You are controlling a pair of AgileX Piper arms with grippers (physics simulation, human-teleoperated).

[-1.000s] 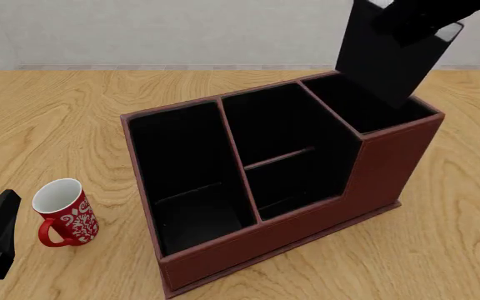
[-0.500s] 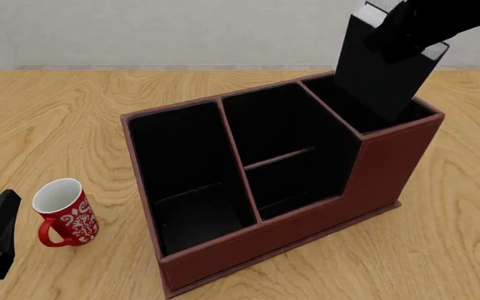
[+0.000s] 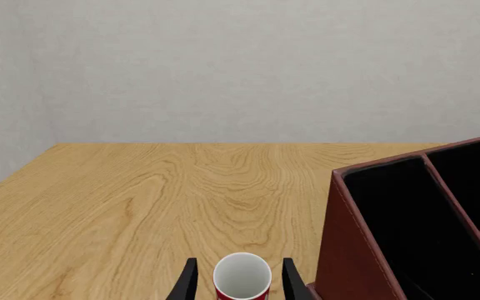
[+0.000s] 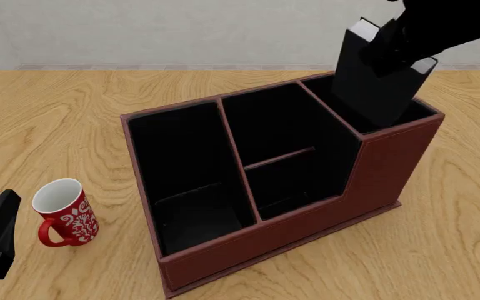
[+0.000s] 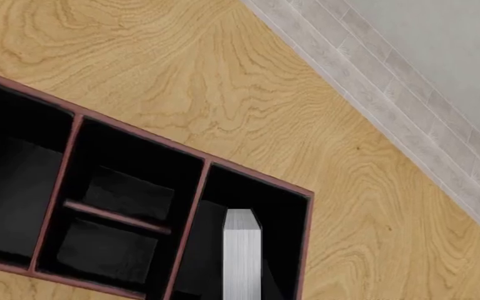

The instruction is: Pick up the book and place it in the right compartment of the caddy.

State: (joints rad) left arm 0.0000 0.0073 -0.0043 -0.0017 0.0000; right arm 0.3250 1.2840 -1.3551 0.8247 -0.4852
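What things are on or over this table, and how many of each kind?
Mug: 1
Book: 1
Caddy: 1
Total: 3

The book's (image 4: pixel 379 78) lower end is hidden inside the right compartment (image 4: pixel 372 107).
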